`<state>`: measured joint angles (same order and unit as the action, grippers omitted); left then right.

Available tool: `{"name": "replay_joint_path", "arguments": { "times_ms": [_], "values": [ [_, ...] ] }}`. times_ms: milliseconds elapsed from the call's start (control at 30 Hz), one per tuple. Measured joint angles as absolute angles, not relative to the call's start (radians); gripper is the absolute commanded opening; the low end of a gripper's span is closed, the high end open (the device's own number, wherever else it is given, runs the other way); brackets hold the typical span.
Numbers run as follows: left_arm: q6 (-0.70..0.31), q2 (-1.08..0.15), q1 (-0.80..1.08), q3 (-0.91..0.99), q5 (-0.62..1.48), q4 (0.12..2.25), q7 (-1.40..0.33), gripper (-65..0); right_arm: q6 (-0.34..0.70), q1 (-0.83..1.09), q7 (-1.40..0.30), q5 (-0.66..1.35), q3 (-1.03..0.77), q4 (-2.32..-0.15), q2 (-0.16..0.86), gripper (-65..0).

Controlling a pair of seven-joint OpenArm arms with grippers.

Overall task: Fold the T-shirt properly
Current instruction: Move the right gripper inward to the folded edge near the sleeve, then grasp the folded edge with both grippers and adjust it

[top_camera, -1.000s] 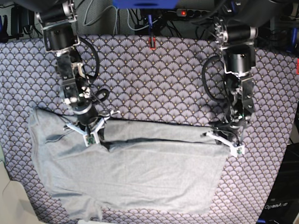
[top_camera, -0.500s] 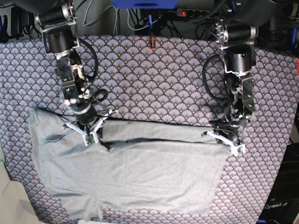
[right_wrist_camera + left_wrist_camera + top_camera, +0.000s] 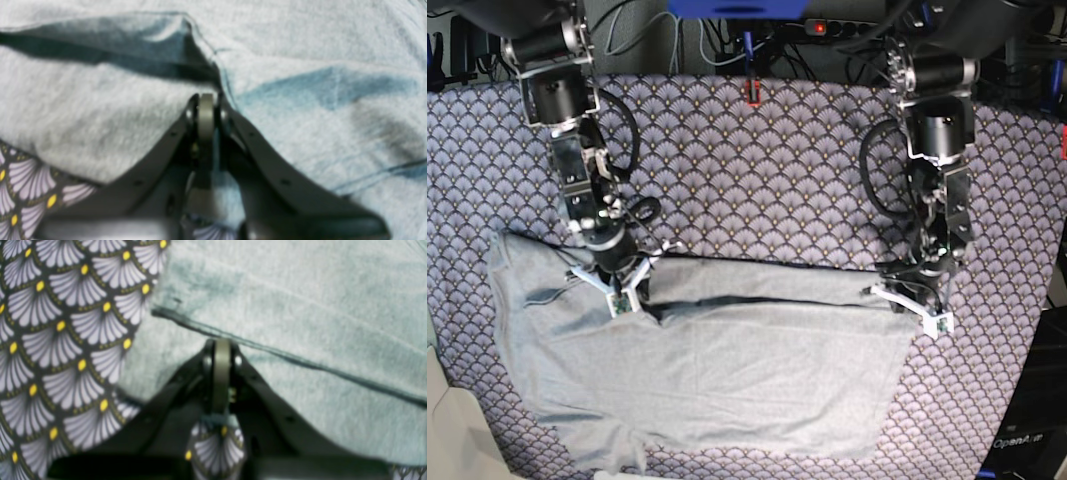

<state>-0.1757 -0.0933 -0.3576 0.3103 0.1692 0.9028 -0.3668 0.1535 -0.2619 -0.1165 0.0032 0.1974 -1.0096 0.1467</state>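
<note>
On T-shirt (image 3: 727,370) | left fingers (image 3: 221,350) closed, pinching fold | right fingers (image 3: 206,106) likewise

Grey T-shirt (image 3: 727,370) on fan-scale patterned cloth (image 3: 767,170)

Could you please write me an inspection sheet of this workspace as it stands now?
Surface: purple fan-scale patterned cloth covers the table, lying flat.
Job's things: large plain light grey T-shirt lies part-folded, its far edge turned over in a long fold, one sleeve spread toward the right arm's side.
Clutter: nothing seen.
Grippers: right gripper is shut, pinching the shirt's folded edge; left gripper is shut at the shirt's opposite end, its fingers together over the fabric's edge.
Cables: black cables loop beside both arms.
Surroundings: power strip with red switch and more wiring behind the table; a small red clip at the far edge.
</note>
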Motion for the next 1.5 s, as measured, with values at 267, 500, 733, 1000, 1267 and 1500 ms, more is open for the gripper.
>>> {"name": "replay_joint_path", "arguments": {
  "times_ms": [267, 500, 733, 1000, 1267, 1500],
  "values": [
    [-0.177, -0.094, -0.423, 0.311, 0.173, 0.736, -0.256, -65.0, 0.154, -0.414, -0.029, 0.005, 0.197, -0.759, 0.146, -62.3],
    [-0.175, -0.097, -0.565, 0.307, 0.169, 0.602, -0.162, -65.0, 0.154, -0.541, -0.025, -0.004, 0.201, -0.658, 0.146, -62.2],
    [-0.177, -0.101, -0.608, 0.307, 0.17, 0.692, -0.258, -65.0, 0.153, -0.53, -0.019, -0.137, 0.231, -0.72, 0.152, -62.5],
    [-0.175, -0.118, -0.478, 0.306, 0.17, 0.856, -0.329, -65.0, 0.156, -0.367, -0.035, -0.142, 0.232, -0.885, 0.177, -62.5],
    [-0.171, -0.113, -0.43, 0.307, 0.168, 0.854, -0.332, -65.0, 0.158, -0.258, -0.043, -0.142, 0.229, -1.09, 0.248, -62.2],
    [-0.176, -0.108, -0.394, 0.306, 0.17, 0.855, -0.325, -65.0, 0.157, -0.167, -0.123, -0.142, 0.229, -1.27, 0.254, -62.5]
  ]
}}
